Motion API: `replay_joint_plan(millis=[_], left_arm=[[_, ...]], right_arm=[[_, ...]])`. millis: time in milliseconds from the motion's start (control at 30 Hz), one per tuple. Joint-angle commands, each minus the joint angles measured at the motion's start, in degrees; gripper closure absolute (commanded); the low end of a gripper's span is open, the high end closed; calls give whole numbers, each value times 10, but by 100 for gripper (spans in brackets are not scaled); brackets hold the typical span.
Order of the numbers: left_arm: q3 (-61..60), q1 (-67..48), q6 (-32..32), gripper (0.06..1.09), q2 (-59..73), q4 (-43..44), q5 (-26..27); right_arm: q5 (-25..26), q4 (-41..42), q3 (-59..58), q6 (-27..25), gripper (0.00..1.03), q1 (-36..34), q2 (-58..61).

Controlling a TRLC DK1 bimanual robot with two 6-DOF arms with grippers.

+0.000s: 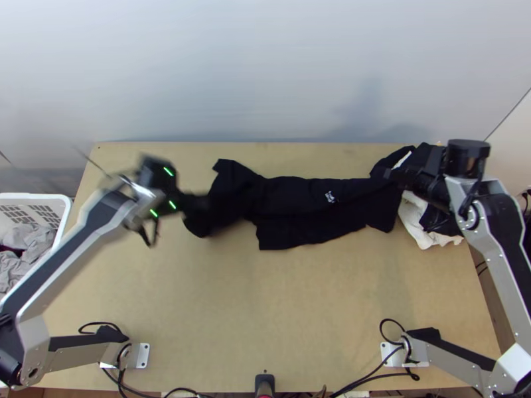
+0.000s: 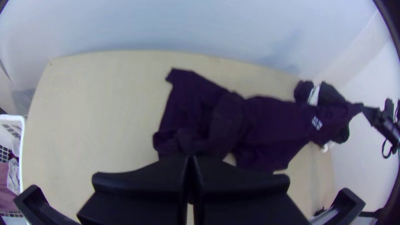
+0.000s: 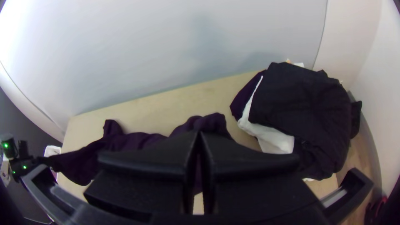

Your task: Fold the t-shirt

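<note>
The black t-shirt (image 1: 299,205) lies stretched sideways and bunched across the table's far half, a small white print toward its right end. Its left end is pinched in my left gripper (image 1: 192,202), blurred in the top view; the right end is held by my right gripper (image 1: 393,175). In the left wrist view the fingers of the left gripper (image 2: 191,160) are together over the dark cloth (image 2: 200,121). The right wrist view has the right gripper (image 3: 200,137) closed at the shirt (image 3: 137,141), whose far end rises to the other gripper.
A pile of dark and white clothes (image 3: 304,112) sits at the table's far right corner, beside the right gripper. A white basket (image 1: 63,219) with grey cloth stands past the left edge. The table's near half (image 1: 265,312) shows bare wood.
</note>
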Motion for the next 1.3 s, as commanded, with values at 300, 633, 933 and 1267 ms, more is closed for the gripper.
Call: replay_joint_plan(millis=[300,633,933,1267], left_arm=[[508,169,1,105,30,-159,-5],[532,200,10,105,-52,-125,-47],[529,163,48,105,-145,-175,-43],[493,150,64,105,-203,-270,-12]], right_arm=[[112,-47,242,-68,100,-3,-3],[228,-23,321,-172,100,16,-54],[227,-76,322,-198,100,51,-133],[199,-205,303,-176,100,72,-192]])
